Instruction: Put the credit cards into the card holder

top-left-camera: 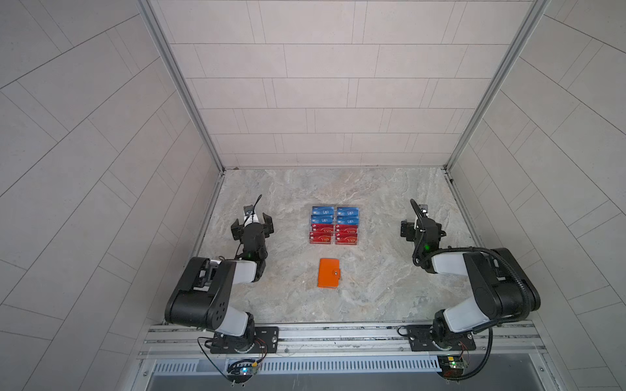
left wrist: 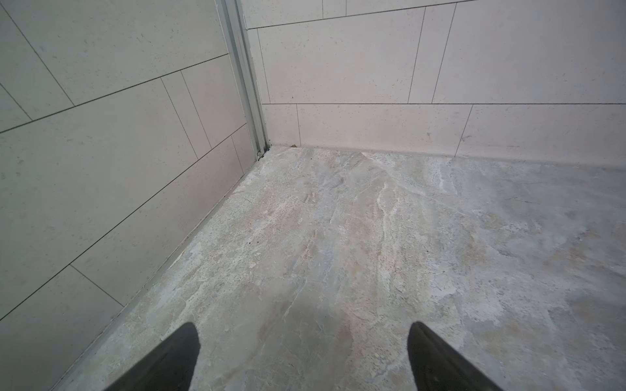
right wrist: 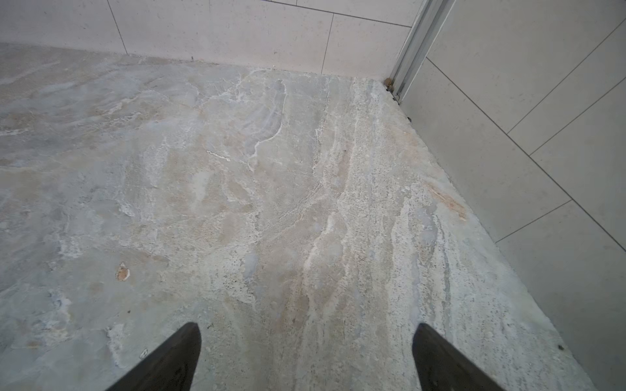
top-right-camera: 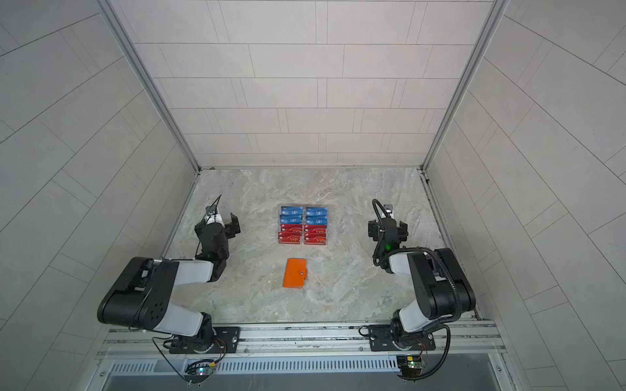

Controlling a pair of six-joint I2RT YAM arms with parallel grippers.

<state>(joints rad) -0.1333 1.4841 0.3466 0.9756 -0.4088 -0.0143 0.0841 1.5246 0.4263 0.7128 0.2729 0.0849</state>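
The credit cards (top-left-camera: 334, 225) sit mid-desk (top-left-camera: 372, 287) in two columns side by side, and the card holder (top-left-camera: 329, 273) lies in front of them, nearer the arm bases. The left gripper (top-left-camera: 253, 224) hangs well off to their left, the right gripper (top-left-camera: 422, 227) well off to their right.

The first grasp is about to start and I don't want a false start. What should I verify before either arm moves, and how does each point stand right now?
1. left end effector open and empty: ok.
2. right end effector open and empty: ok.
3. card holder open for loading: not ok. It lies shut on the table, with its snap tab over the cover.
4. credit cards gathered in one block beyond the holder, between the two arms: ok.
5. Bare surface between each end effector and the holder: ok.
6. Room left inside the holder: cannot tell, because the inside is hidden.
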